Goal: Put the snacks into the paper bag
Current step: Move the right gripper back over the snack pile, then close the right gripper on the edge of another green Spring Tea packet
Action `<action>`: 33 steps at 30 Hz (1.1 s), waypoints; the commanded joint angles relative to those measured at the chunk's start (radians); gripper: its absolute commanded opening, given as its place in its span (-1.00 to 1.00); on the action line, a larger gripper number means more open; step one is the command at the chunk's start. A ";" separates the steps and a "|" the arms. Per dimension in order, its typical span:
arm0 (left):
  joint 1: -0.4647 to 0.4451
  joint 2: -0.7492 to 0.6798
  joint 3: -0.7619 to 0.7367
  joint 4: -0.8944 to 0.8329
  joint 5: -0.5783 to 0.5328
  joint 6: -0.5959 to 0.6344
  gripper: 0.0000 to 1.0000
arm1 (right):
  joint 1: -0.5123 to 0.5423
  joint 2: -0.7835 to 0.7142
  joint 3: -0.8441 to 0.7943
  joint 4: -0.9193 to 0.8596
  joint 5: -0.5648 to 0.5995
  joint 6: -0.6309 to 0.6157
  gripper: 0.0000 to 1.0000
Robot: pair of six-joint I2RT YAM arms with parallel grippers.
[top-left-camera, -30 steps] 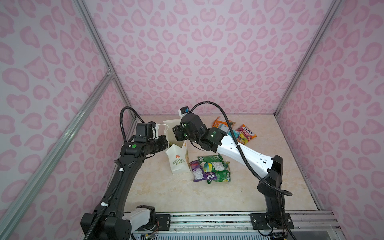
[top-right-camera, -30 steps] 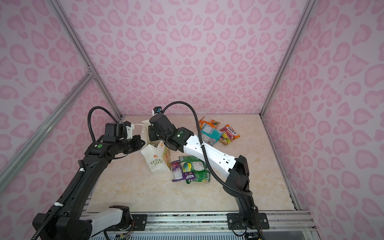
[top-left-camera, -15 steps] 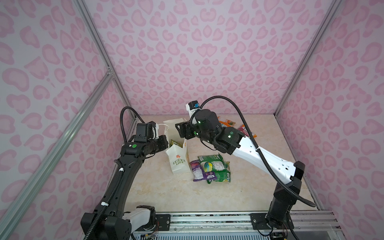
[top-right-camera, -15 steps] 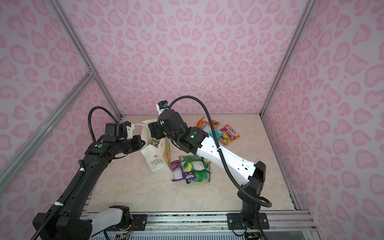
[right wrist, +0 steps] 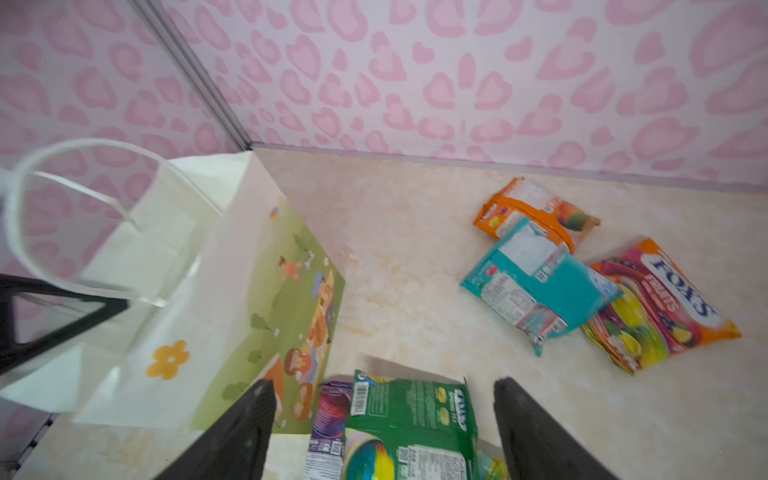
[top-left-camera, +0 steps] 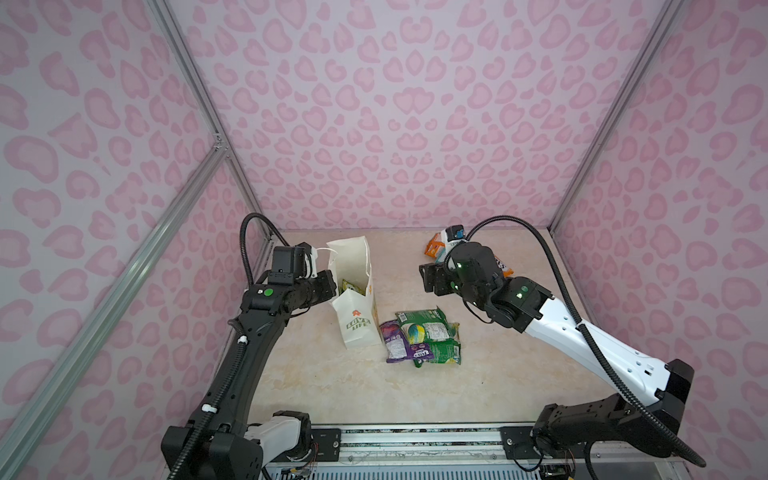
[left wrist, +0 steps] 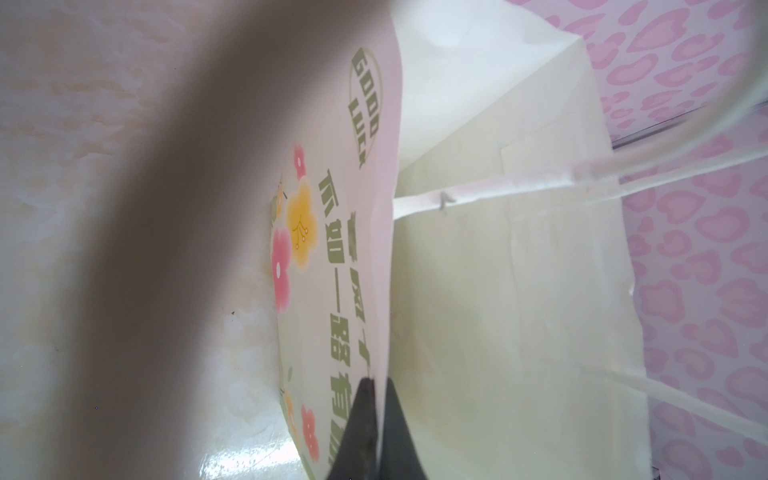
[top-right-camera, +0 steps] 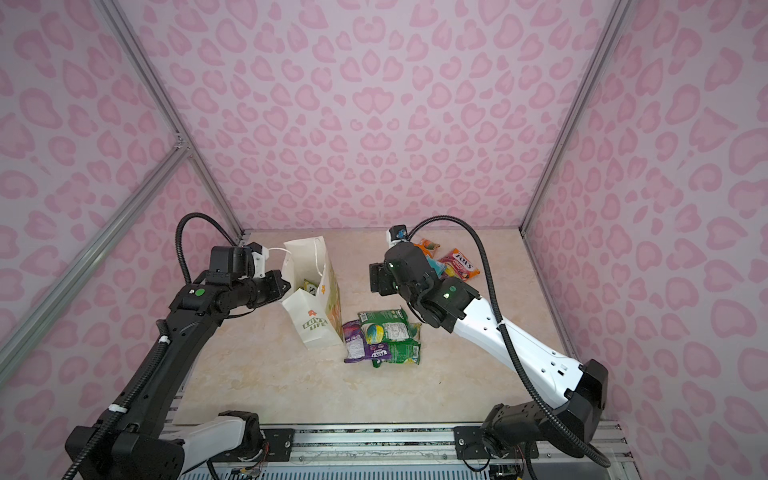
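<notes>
Bagging status: one yellow-green packet (top-left-camera: 351,286) shows inside the paper bag (top-left-camera: 355,328). Cannot tell whether more lie beneath it.
Bag: upright on the table (top-left-camera: 374,395), mouth open upward, "LOVE LIFE" face toward the rail.
Bag hold: left gripper (top-left-camera: 329,283) is pressed together on the bag's wall at the rim, on the side away from the loose packets. The left wrist view shows both dark fingers (left wrist: 365,415) nipping the paper edge. Judged to be keeping the mouth open.
Free arm: right gripper (top-left-camera: 432,278) is raised off the bag's illustrated side, apart from the bag. Its fingers (right wrist: 249,428) are spread wide with nothing between them.
Near pile: purple packet (top-left-camera: 392,340) and green packet (top-left-camera: 424,330) overlap with at least one more green one, at the foot of the bag's illustrated side. The purple one sits just beside the bag.
Far group: orange packet (right wrist: 536,208), teal packet (right wrist: 540,282) and pink-red FOX'S packet (right wrist: 665,303) overlap, well apart from the bag, beyond the near pile.
Remaining: both groups are on the table, so by judgement the task is early, with most packets left to bag.
Next, judged: the right wrist view frames the green packet between the spread fingers, so it is the likely pick.
Risk: the packets overlap, so a pinch may drag a neighbour along.
</notes>
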 commanded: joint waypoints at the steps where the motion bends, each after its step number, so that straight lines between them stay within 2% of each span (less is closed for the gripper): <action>1: 0.000 0.000 -0.001 -0.007 0.009 0.011 -0.93 | -0.046 -0.043 -0.117 -0.029 -0.054 0.066 0.68; 5: -0.002 0.002 -0.002 -0.007 0.015 0.011 -0.93 | -0.125 -0.074 -0.282 0.014 -0.167 0.097 0.66; 8: -0.005 0.000 -0.003 -0.006 0.011 0.011 -0.93 | -0.169 -0.082 -0.376 0.041 -0.174 0.096 0.66; 11: -0.008 0.005 -0.003 -0.007 0.009 0.012 -0.93 | -0.208 -0.059 -0.449 0.115 -0.256 0.111 0.65; 15: -0.012 0.005 -0.002 -0.009 0.008 0.013 -0.93 | -0.212 0.023 -0.450 0.141 -0.318 0.105 0.64; 20: -0.016 0.006 -0.002 -0.011 -0.004 0.014 -0.92 | -0.211 0.129 -0.443 0.172 -0.371 0.115 0.50; 27: -0.017 0.012 -0.001 -0.012 0.003 0.014 -0.92 | -0.212 0.169 -0.469 0.192 -0.343 0.125 0.41; 33: -0.020 0.016 -0.003 -0.012 -0.007 0.014 -0.92 | -0.215 0.218 -0.458 0.207 -0.332 0.124 0.17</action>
